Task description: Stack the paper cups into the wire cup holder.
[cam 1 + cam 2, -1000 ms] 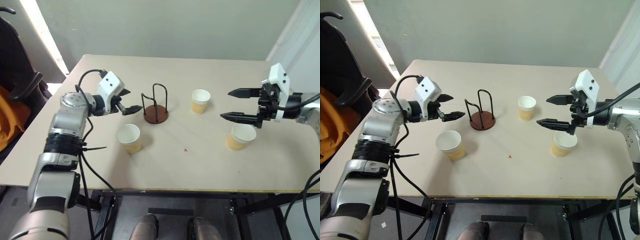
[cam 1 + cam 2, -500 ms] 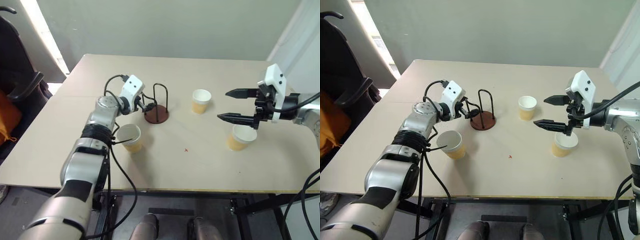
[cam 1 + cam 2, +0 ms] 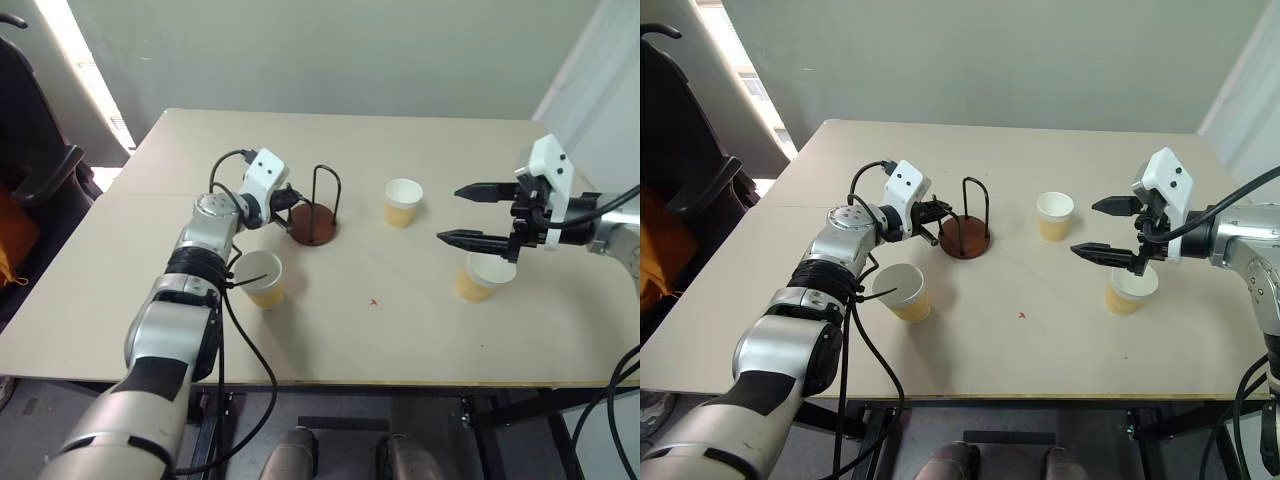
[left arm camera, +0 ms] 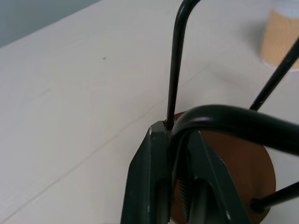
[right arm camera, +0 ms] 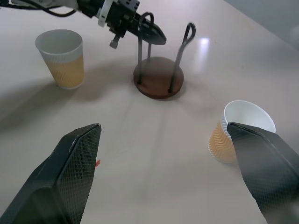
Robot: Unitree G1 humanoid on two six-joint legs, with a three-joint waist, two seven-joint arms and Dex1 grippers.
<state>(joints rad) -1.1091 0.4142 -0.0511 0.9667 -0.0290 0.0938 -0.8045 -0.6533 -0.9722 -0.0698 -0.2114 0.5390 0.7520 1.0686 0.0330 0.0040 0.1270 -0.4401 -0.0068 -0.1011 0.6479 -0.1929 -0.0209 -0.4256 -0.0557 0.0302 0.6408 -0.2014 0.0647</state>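
Left eye view shows the counter [image 3: 330,330] with the wire cup holder [image 3: 313,208] near its middle, a reddish-brown disc with two black wire loops, empty. The left hand [image 3: 287,199] is clamped on the near loop; dragging could tip the light stand. Three tan paper cups [image 3: 402,202] stand apart around it, upright. The right hand [image 3: 476,213] hangs spread wide above one cup, and could knock it.

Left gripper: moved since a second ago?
Yes. The left gripper has swung in from left of the wire cup holder to it and shut on the holder's near wire loop, above the base.
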